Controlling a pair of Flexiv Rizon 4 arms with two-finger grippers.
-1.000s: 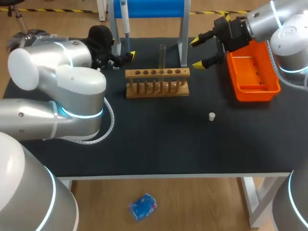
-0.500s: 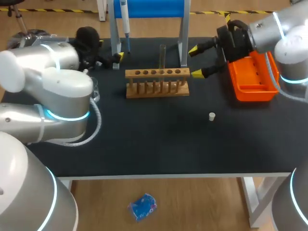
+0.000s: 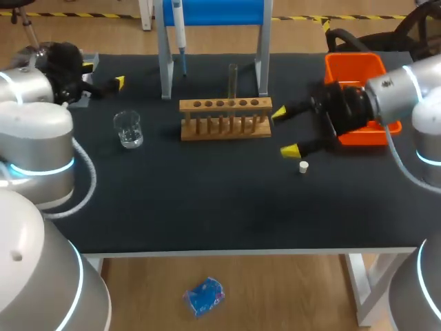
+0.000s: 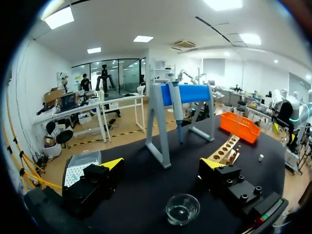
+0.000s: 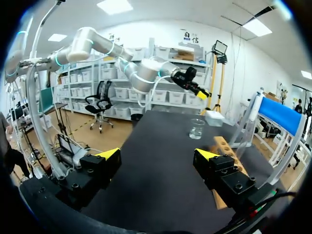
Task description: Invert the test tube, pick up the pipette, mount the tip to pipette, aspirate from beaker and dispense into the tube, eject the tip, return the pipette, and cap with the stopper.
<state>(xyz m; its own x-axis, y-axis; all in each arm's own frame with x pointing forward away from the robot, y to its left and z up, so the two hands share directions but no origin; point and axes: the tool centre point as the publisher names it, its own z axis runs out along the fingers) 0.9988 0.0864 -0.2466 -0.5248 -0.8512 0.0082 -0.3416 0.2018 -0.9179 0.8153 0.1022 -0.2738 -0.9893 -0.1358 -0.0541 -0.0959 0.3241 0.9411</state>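
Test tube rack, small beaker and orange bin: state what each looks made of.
The light-brown test tube rack with a row of holes: unpainted wood, matt, judging by its tan tone and dowel legs. The small clear beaker: glass or clear plastic; transparent with bright glints. The orange rectangular bin: probably moulded plastic, smooth, uniform colour.

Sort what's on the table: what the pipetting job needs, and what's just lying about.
Job: test tube, pipette, beaker, stopper, wooden rack holding the tube, blue stand holding the pipette, likely tip box.
Just there: orange bin.
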